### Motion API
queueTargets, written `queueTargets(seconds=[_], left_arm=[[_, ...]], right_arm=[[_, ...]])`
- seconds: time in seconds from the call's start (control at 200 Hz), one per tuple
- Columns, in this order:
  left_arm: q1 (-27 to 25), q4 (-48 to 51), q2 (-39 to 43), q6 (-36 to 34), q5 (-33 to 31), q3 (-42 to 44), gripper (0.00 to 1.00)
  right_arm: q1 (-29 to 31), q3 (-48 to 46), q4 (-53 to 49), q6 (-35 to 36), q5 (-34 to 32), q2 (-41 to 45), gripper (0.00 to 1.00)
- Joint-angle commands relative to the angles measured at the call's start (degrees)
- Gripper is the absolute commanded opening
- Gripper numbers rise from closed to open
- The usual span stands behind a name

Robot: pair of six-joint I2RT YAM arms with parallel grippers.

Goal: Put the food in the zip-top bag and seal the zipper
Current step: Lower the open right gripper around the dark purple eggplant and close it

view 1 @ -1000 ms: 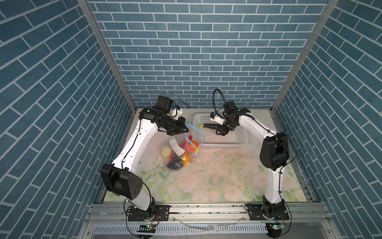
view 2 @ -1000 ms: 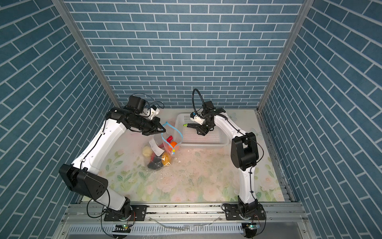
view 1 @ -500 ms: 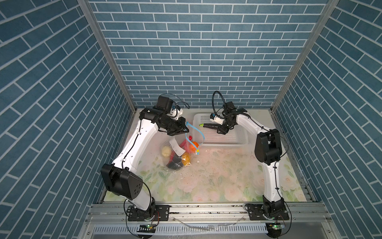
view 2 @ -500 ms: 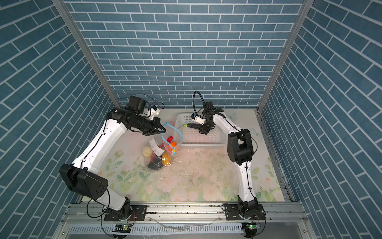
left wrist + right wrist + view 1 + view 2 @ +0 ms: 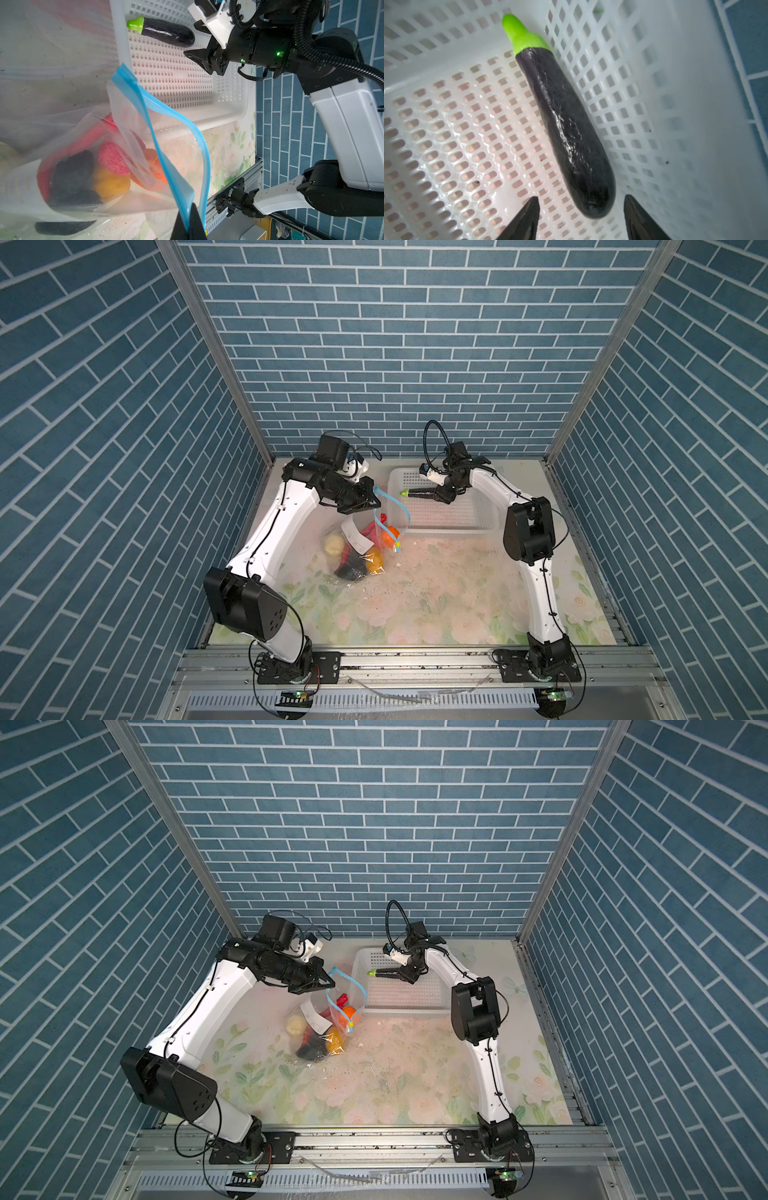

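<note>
Now then: the left end effector (image 5: 371, 501) is clenched on the thin light-blue zipper strip (image 5: 152, 133). It holds up the mouth of the clear crinkly zip-top bag (image 5: 353, 537), left of centre in both top views. The bag's belly rests on the floral bench (image 5: 436, 593), with orange, yellow, pink, black and red toy food pieces (image 5: 374, 561) inside. Up and to the right, the right end effector (image 5: 581, 198) is released, jaws spread either side of the dark purple toy eggplant's (image 5: 566, 128) rounded end in the white perforated plastic basket (image 5: 449, 529).
</note>
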State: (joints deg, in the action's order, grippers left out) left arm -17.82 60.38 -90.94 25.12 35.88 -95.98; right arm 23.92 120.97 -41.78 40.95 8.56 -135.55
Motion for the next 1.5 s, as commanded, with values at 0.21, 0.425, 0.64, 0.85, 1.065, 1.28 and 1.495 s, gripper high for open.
queueTargets(seconds=[0.21,0.425,0.64,0.85,1.065,1.28,1.495], left_arm=[[-0.37,-0.70,1.81,0.39,0.24,1.07,0.00],[-0.35,-0.61,2.16,0.43,-0.02,1.38,0.00],[-0.32,-0.65,1.93,0.35,0.07,1.15,0.00],[-0.37,-0.87,1.60,0.23,0.10,1.32,0.00],[-0.37,-0.67,1.99,0.19,0.03,1.46,0.00],[-0.34,-0.70,2.59,0.19,-0.02,1.74,0.00],[-0.36,-0.86,2.97,0.17,-0.02,2.03,0.00]], right_arm=[[-0.19,6.08,-1.58,1.96,2.15,-5.33,0.67],[-0.19,6.41,-3.15,1.68,3.37,-6.51,0.63],[-0.10,5.96,-3.47,1.35,4.56,-6.03,0.54],[0.12,4.70,-3.18,1.15,5.65,-5.01,0.48],[0.29,-0.12,-0.08,1.33,6.98,-2.09,0.42],[0.50,-2.34,0.38,0.98,6.91,0.51,0.40],[0.60,-4.55,0.65,0.80,5.66,3.44,0.38]])
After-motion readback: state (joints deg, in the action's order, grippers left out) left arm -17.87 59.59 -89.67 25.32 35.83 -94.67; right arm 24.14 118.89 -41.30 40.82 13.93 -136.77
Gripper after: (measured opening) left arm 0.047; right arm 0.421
